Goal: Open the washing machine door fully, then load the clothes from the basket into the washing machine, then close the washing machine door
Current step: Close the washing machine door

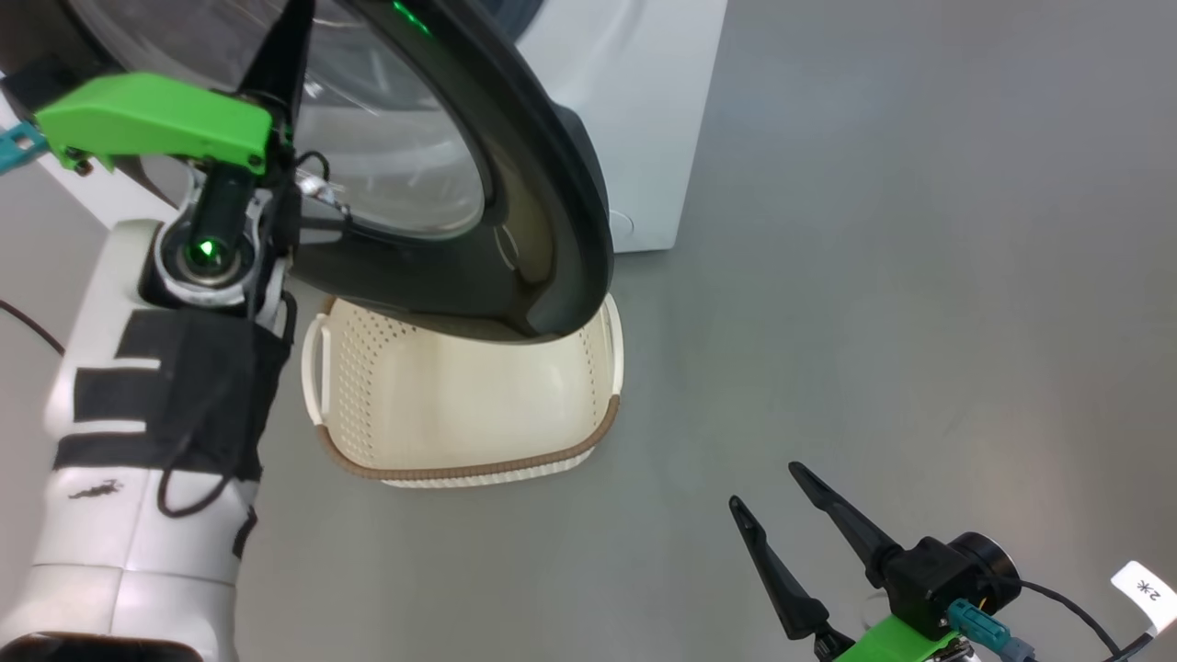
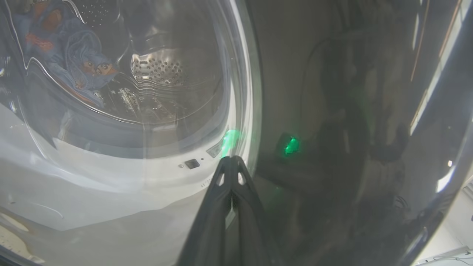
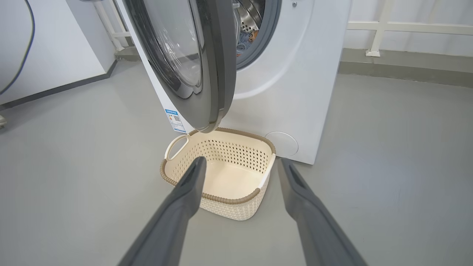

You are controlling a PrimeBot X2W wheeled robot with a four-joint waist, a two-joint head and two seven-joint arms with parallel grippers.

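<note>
Pinched shut, the left gripper's (image 2: pixel 231 171) 2 fingers point at the half-open washing machine door (image 1: pixel 561 184); whether they touch it cannot be told. Behind the door, the clothes (image 2: pixel 74 55) lie in the drum (image 2: pixel 159 68) of the washing machine (image 3: pixel 295 92). Directly below the door sits the empty basket (image 3: pixel 221 198). Well clear of the door, the right gripper (image 1: pixel 765 487) hangs wide open. Closing likely calls for a steady push near the rim's free edge until the door sits flush.

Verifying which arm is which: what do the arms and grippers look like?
Left gripper and right gripper: two long dark fingers each, on green mounts. Left forearm: white, with black tape patches and a black cable. Right wrist: teal connector, white tag.
</note>
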